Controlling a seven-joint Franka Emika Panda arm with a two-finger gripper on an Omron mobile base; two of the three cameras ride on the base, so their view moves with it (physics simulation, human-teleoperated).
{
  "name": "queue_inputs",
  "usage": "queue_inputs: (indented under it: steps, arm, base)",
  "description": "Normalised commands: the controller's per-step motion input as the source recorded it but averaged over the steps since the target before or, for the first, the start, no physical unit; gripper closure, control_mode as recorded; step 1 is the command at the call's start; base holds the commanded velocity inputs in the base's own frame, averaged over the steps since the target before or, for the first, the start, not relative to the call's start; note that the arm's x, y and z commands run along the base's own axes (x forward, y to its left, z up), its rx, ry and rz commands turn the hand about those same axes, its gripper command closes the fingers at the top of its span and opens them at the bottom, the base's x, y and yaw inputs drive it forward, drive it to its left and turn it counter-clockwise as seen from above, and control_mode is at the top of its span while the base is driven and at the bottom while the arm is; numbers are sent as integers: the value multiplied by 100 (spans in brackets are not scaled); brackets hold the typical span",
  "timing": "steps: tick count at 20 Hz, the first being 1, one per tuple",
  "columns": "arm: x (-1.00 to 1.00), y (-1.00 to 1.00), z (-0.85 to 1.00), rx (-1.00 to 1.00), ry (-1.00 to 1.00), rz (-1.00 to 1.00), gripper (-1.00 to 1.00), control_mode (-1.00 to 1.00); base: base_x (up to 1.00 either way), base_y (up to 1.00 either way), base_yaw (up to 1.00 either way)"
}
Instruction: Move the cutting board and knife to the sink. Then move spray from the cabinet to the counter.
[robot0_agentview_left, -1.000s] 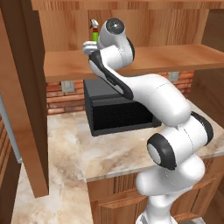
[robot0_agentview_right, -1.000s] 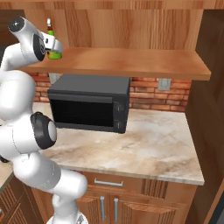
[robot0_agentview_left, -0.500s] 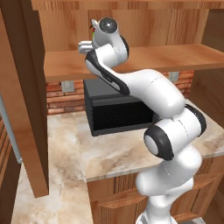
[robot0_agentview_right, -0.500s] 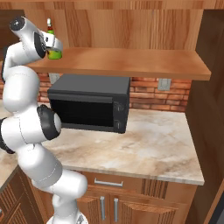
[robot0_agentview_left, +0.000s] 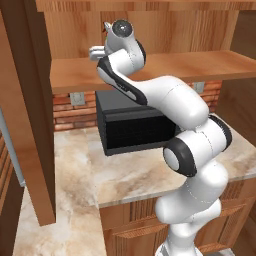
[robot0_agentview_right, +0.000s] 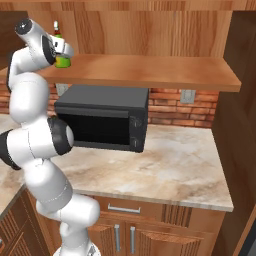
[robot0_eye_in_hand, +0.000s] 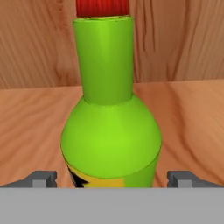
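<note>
The spray (robot0_eye_in_hand: 110, 135), a bright green bottle with a red cap above its narrow neck, stands upright on the cabinet shelf (robot0_eye_in_hand: 192, 109). My gripper (robot0_eye_in_hand: 111, 178) is open, and its two fingertips (robot0_eye_in_hand: 43, 178) flank the bottle's lower body with small gaps on each side. From the right base view the spray (robot0_agentview_right: 62, 61) sits at the shelf's left end with my gripper (robot0_agentview_right: 64, 53) around it. The counter (robot0_agentview_right: 175, 165) lies below the shelf. The cutting board, knife and sink are out of view.
A black microwave (robot0_agentview_right: 100, 117) stands on the counter under the shelf (robot0_agentview_right: 150, 70). A tall wooden cabinet side panel (robot0_agentview_left: 30, 100) rises to the left. Behind the microwave is a brick backsplash (robot0_agentview_right: 175, 102) with outlets.
The arm has stretched further along the shelf, bringing the open gripper up around the spray. The bottle has not moved.
</note>
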Motion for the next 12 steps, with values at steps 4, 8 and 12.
queue_inputs:
  steps: [4, 8, 12]
  arm:
    - [18, 0, -5, 0, 0, 0, -100, -100]
    - [18, 0, -7, 0, -1, 0, -100, -100]
    - [13, 0, -5, 0, -1, 0, -100, -100]
  base:
    - [0, 0, 0]
    - [0, 0, 0]
    - [0, 0, 0]
